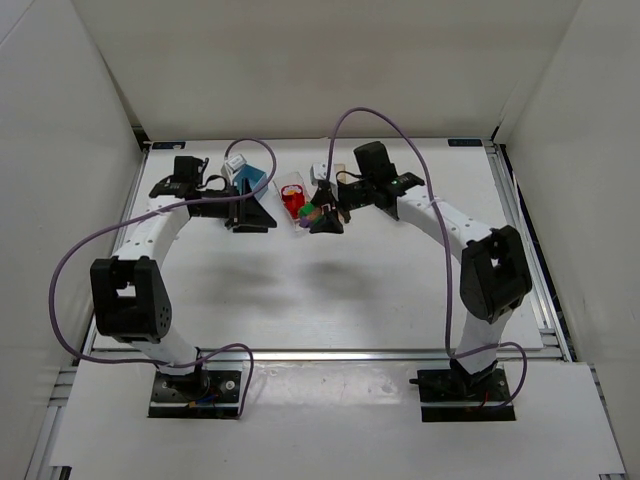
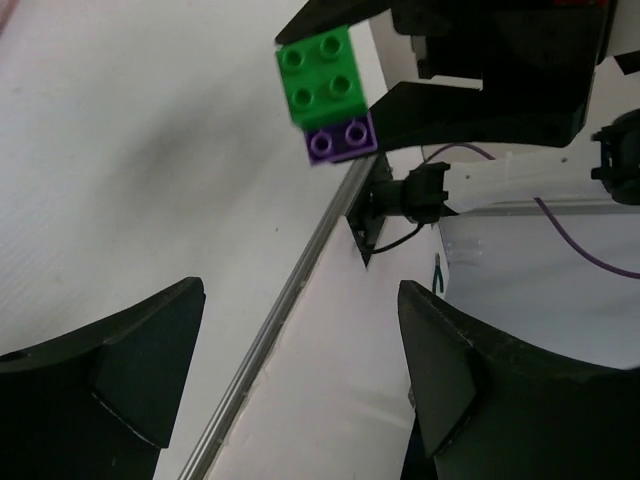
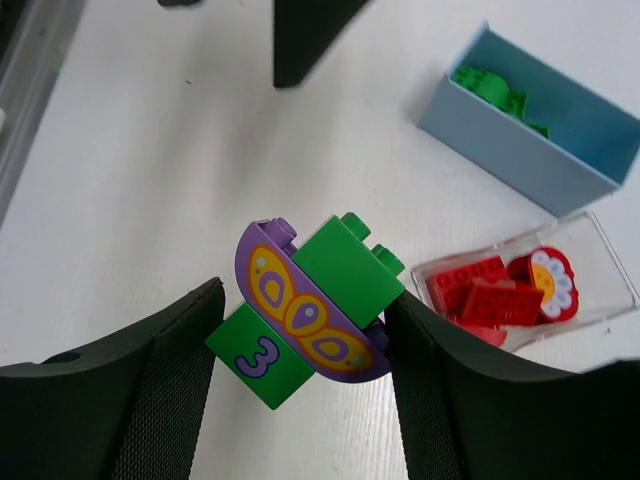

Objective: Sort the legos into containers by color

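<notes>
The green-and-purple lego stack (image 3: 305,315) sits pinched in my right jaws, near the clear bin (image 3: 612,262) of red legos (image 3: 490,295) and the blue bin (image 3: 520,165) holding green pieces (image 3: 490,85). My left jaws stand spread and empty, facing it. With two colours locked together, I judge this the splitting step: the left must close on one brick and pull squarely. White bench (image 3: 150,150), plain white walls (image 1: 60,120) around.
</notes>
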You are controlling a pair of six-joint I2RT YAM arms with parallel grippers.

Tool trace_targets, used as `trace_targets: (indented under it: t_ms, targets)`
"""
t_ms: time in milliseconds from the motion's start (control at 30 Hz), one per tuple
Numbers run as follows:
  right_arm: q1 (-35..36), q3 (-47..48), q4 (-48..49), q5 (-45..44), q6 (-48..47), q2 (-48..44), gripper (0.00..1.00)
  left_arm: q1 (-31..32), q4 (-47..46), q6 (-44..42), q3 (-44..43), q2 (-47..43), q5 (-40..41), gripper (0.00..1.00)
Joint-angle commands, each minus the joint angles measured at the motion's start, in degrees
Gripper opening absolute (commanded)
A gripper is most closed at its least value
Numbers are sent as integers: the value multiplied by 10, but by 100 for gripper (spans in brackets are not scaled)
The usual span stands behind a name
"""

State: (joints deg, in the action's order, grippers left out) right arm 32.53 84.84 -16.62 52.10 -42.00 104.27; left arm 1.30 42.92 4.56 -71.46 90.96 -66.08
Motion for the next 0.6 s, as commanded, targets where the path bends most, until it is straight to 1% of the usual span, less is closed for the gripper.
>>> trace_targets:
  t_ms: [0,167,567]
  targets:
    - [13,29,-27,51,-14,-18,16,19,-11,3,-41,3,-69,88]
    - [36,30,-32,44,-32,-36,16,41,-12,6,-75,18,-73,91]
    - [78,48,-47,20,-56,-56,16,47,-6,-7,-83,31,-38,91]
